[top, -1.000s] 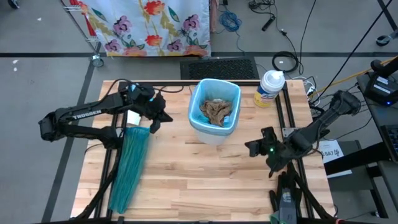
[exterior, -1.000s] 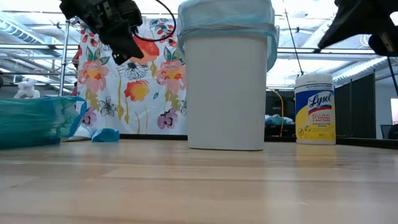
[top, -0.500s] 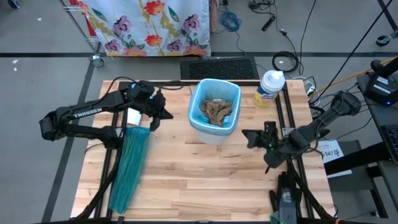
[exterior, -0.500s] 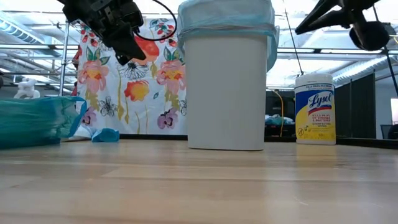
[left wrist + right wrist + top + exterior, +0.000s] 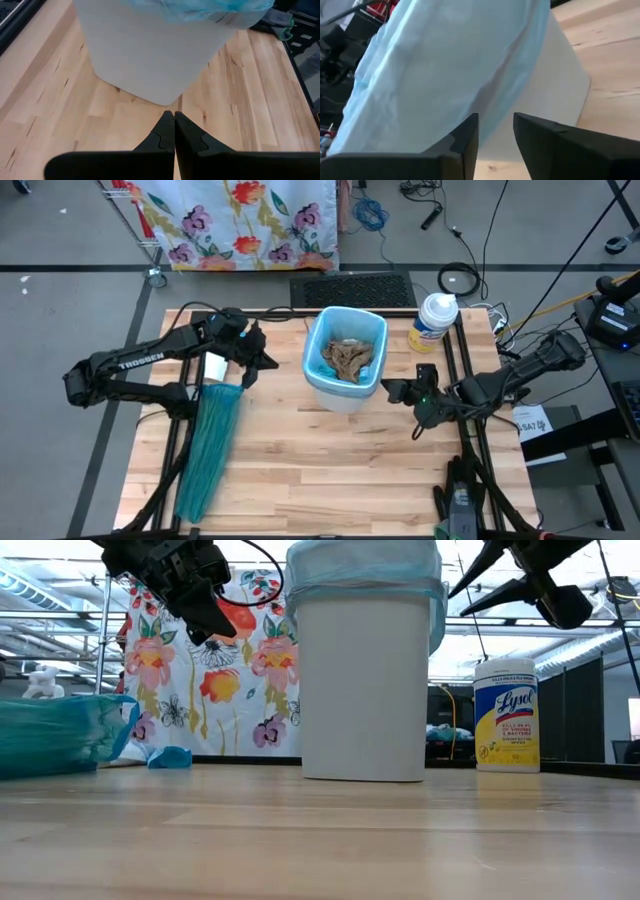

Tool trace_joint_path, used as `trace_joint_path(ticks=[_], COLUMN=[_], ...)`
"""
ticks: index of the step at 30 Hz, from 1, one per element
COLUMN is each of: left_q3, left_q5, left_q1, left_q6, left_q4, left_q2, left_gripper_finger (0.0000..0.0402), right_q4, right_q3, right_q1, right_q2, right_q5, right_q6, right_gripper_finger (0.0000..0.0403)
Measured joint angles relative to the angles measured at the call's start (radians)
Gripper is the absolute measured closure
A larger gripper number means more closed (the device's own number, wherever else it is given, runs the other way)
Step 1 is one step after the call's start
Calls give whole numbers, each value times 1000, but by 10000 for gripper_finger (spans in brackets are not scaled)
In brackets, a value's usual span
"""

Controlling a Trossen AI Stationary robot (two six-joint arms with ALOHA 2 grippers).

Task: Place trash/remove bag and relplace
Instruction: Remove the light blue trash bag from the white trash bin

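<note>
Bag [image 5: 345, 380] rim sits just ahead of my right gripper [image 5: 392, 391], which has swung in and spread; my left gripper [image 5: 250, 370] waits pressed together.

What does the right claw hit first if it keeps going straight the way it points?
Most likely the pale-blue bag folded over the rim of the white bin. The open right claw points at the bin's near side; its wrist view shows only bag and bin wall ahead.
</note>
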Motion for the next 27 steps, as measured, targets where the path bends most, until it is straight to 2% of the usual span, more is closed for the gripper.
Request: trace_joint_path(ticks=[14, 24, 27], left_q3=[0, 0, 0], left_q5=[0, 0, 0], left_q1=[-1, -1, -1], left_q6=[-3, -4, -8], left_q4=[-1, -1, -1], left_q2=[0, 0, 0], left_gripper_finger=[402, 402, 402], right_q4=[128, 104, 88], right_q3=[0, 0, 0], right_q1=[-41, -82, -114], right_q2=[-6, -5, -3], right_q5=[-3, -30, -80], right_q6=[-142, -158, -158], right_gripper_finger=[284, 284, 285])
